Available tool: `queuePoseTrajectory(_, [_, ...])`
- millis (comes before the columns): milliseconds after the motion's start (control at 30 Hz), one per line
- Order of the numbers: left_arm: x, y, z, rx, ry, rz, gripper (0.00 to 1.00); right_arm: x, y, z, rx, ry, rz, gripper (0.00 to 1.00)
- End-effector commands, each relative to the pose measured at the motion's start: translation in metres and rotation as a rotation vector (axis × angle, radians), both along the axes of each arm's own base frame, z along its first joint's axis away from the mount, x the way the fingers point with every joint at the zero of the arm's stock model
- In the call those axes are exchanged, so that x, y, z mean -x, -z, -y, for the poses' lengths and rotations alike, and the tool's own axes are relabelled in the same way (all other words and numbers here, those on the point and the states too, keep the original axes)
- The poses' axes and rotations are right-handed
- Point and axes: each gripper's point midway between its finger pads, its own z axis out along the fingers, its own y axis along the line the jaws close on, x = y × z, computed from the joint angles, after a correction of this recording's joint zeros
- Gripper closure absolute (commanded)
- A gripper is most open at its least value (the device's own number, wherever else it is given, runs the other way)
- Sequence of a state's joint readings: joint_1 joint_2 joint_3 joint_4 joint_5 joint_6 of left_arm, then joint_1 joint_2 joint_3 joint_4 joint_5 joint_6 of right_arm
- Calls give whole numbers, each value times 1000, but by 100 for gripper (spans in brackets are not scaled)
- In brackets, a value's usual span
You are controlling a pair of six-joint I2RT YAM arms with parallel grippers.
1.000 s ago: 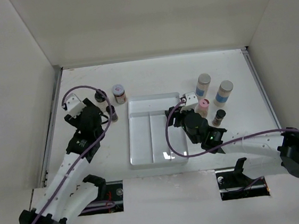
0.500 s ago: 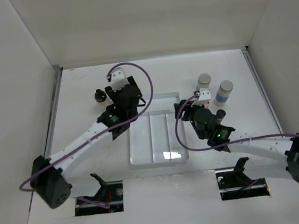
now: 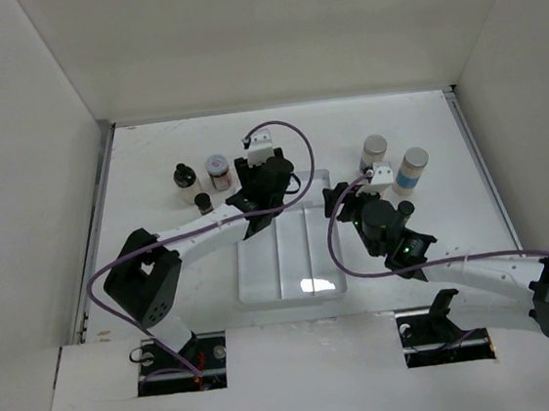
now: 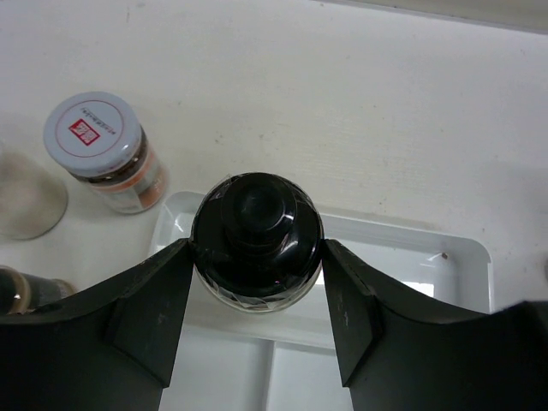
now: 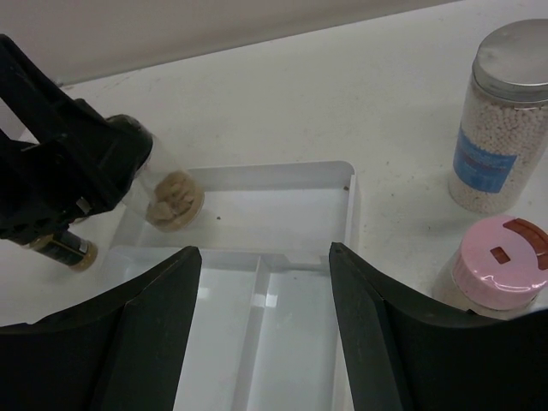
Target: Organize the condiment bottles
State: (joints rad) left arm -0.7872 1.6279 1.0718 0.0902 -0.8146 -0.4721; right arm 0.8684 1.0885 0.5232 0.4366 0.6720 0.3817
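Note:
My left gripper is shut on a black-capped bottle with pale brown contents. It holds the bottle over the left end of the far compartment of the white tray. The same bottle and tray show in the right wrist view. My right gripper is open and empty above the tray's right side. In the top view my left gripper is at the tray's far-left corner and my right gripper is at its right edge.
A grey-lidded jar with a red label, a pale black-capped bottle and a small dark black-capped one stand left of the tray. Right of it stand a grey-lidded bottle, a blue-labelled one, a pink-lidded one and a dark one.
My left arm has swung right from the left group of bottles to the tray's far-left corner, with the black-capped bottle in its fingers. My right gripper has shifted slightly right.

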Motion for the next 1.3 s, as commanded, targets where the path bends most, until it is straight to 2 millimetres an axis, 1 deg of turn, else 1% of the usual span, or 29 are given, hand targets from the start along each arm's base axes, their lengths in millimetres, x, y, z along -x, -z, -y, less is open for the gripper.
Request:
queuePoseTrajectory(0, [-15, -47, 31, 135, 32, 132, 67, -7, -16, 11, -64, 48, 41, 32])
queuePoseTrajectory(33, [-17, -45, 33, 133, 32, 130, 67, -9, -12, 17, -60, 75, 32, 32])
queuePoseTrajectory(100, [-18, -34, 41, 121, 45, 113, 67, -13, -7, 32, -74, 131, 17, 32])
queuePoseTrajectory(200, [-19, -21, 49, 111, 56, 98, 67, -15, -5, 49, -124, 175, 6, 32])
queuePoseTrajectory(300, [-18, -10, 56, 106, 68, 89, 66, -13, -10, 55, -168, 166, 19, 32])
queuePoseTrajectory(433, [-17, 5, 60, 87, 71, 72, 63, -11, -14, 61, -187, 178, 35, 32])
queuePoseTrajectory(533, [-13, 14, 63, 78, 75, 63, 54, -11, -14, 63, -189, 185, 37, 32])
queuePoseTrajectory(567, [-12, 15, 64, 78, 78, 63, 50, -11, -13, 63, -187, 185, 35, 32])
queuePoseTrajectory(633, [-9, 16, 63, 76, 73, 68, 38, -12, -12, 63, -184, 184, 31, 32])
queuePoseTrajectory(733, [-4, 8, 58, 83, 68, 81, 24, -12, -12, 62, -184, 181, 31, 32])
queuePoseTrajectory(800, [-1, -2, 54, 95, 66, 95, 19, -12, -14, 62, -186, 179, 33, 32])
queuePoseTrajectory(900, [1, -26, 39, 122, 49, 127, 17, -11, -15, 62, -189, 179, 36, 31])
queuePoseTrajectory(1000, [0, -47, 11, 142, 8, 151, 19, -11, -14, 61, -187, 175, 33, 31])
queuePoseTrajectory(1033, [-1, -52, -2, 142, -14, 153, 20, -12, -13, 60, -184, 173, 31, 31])
queuePoseTrajectory(1133, [-6, -57, -43, 126, -86, 132, 21, -13, -12, 57, -175, 167, 26, 31])
queuePoseTrajectory(1200, [-7, -57, -69, 115, -129, 107, 21, -13, -11, 56, -173, 166, 25, 31])
queuePoseTrajectory(1267, [-4, -55, -92, 112, -172, 90, 23, -14, -12, 55, -174, 164, 27, 31])
